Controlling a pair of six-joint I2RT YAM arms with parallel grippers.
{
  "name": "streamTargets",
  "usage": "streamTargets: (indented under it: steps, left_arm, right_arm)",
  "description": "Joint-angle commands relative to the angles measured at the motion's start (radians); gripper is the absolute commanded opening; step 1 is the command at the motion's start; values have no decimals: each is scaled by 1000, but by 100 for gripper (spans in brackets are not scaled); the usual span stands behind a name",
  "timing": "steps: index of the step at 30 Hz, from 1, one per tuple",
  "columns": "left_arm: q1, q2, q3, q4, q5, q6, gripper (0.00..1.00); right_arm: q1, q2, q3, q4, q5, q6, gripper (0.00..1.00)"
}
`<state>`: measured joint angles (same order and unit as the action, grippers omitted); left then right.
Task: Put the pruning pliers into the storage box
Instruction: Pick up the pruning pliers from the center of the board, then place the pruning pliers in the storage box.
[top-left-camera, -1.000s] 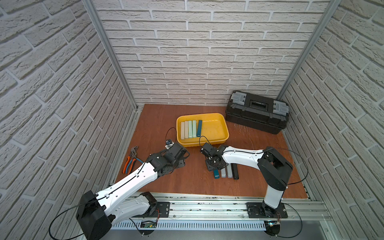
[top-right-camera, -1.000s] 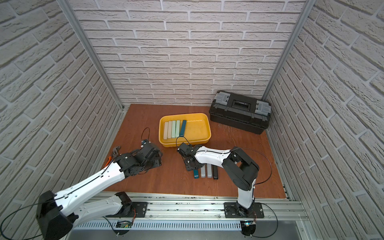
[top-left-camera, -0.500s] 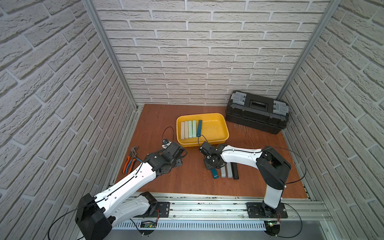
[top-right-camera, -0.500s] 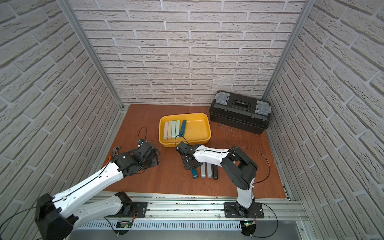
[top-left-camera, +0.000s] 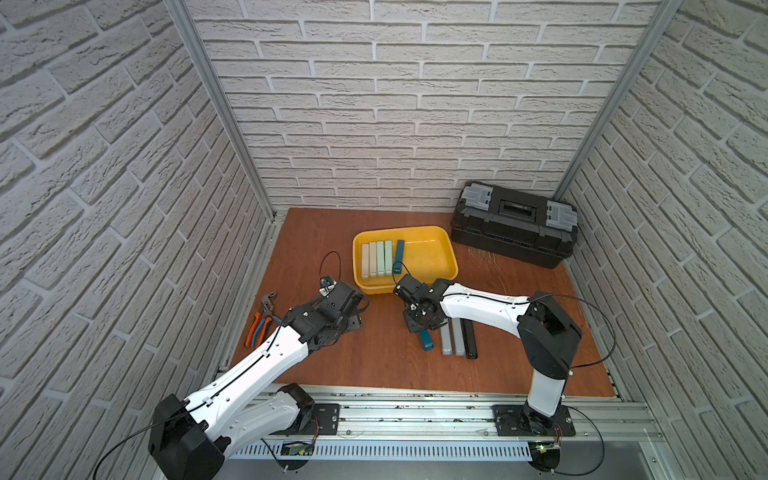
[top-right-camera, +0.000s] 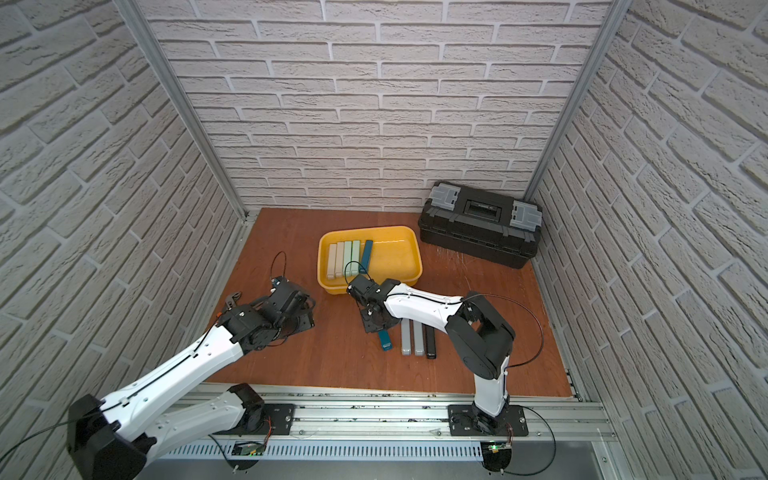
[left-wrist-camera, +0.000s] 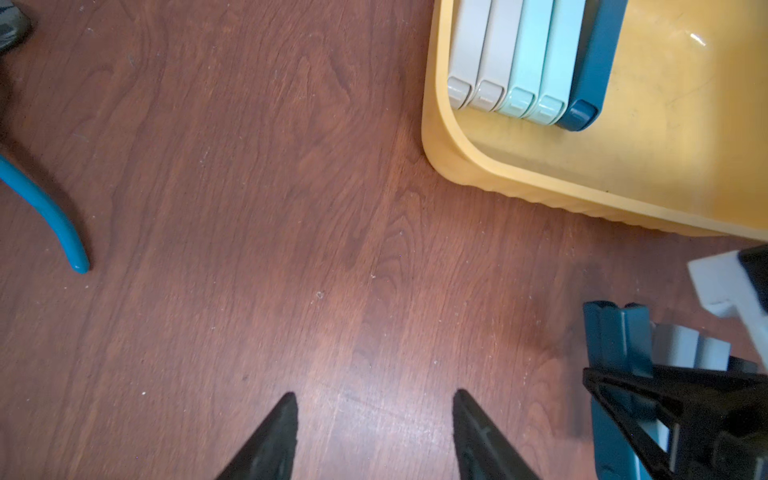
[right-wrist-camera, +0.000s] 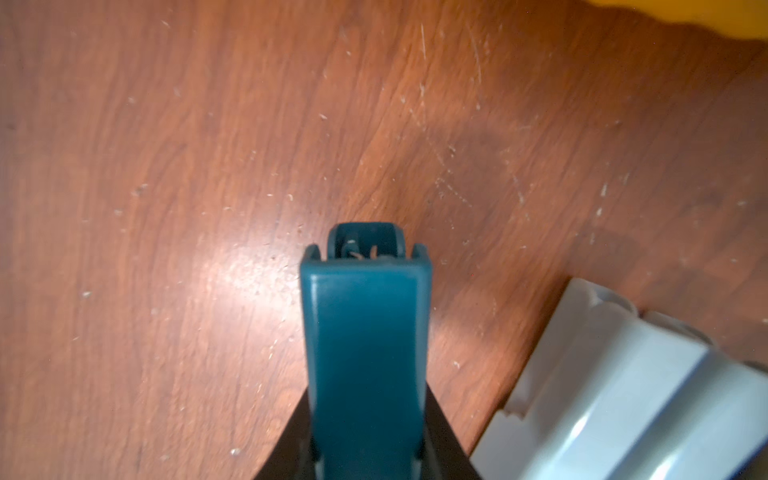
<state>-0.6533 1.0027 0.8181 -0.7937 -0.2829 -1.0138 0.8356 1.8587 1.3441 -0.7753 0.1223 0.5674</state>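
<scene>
1. Right gripper (top-left-camera: 419, 322): jaws clamped together across the teal pruning pliers (top-left-camera: 426, 341), low over the wooden table (top-left-camera: 374, 365). The right wrist view shows the bar (right-wrist-camera: 365, 353) running straight out between the black fingers. Whether it has cleared the table cannot be told.
2. Teal pruning pliers, long axis: front to back, slightly slanted, with the free end toward the rail. This is close to parallel with the bars already stowed.
3. Storage box (top-left-camera: 424, 257): yellow, lying just beyond the right gripper on the back-wall side, its near rim close to the wrist. Judged bearing for the carry: up over that rim and away from the rail, with little turning of the bar needed.
4. Five stowed pruning pliers (top-left-camera: 380, 258): two beige, two mint and one teal, side by side against the box's left wall. The floor to their right is bare, so that is the likely slot.
5. Awaiting on the table: two grey pruning pliers (top-left-camera: 452, 341) and one black pruning pliers (top-left-camera: 469, 338), just beside the held bar on its right and at an angle to it.
6. Left gripper (left-wrist-camera: 374, 415): jaws apart and holding nothing, over bare wood to the left of the box.
7. Nearer arm: the right, which already has the bar in its grip. The left stands apart from the remaining bars.
8. Not task items: black toolbox (top-left-camera: 513, 232) at the rear and the orange-handled pliers (top-left-camera: 257, 330) at the left edge.
</scene>
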Motion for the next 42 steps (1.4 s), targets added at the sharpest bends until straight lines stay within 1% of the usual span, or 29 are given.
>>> streamTargets:
  steps: [1, 5, 7, 12, 14, 19, 22, 30, 37, 42]
  left_arm:
    - [22, -27, 6, -6, 30, 39, 60]
    - [26, -32, 5, -14, 30, 42, 60]
    - [27, -32, 6, -14, 32, 38, 60]
    - [28, -42, 9, -1, 25, 18, 60]
    - [28, -45, 14, -1, 22, 19, 60]
    - [28, -46, 38, -6, 11, 28, 60]
    - [29, -36, 55, -12, 7, 34, 60]
    - [36, -13, 59, -13, 12, 42, 60]
    - [55, -3, 62, -13, 13, 46, 60]
    - [59, 16, 66, -16, 11, 40, 60]
  right_arm:
    - [-3, -59, 117, -88, -9, -39, 19]
    - [-26, -38, 309, -153, 0, -88, 18]
    - [-44, -9, 395, -161, 8, -114, 16]
    - [-126, 112, 616, -186, -15, -143, 16]
    - [-160, 182, 677, -185, -32, -144, 16]
    - [-238, 300, 793, -153, -66, -148, 16]
    - [-266, 381, 886, -169, -53, -164, 16]
    - [-317, 496, 925, -100, -28, -137, 16]
    - [-356, 617, 1030, -96, -38, -124, 16]
    - [-381, 654, 1043, -73, -47, -97, 16]
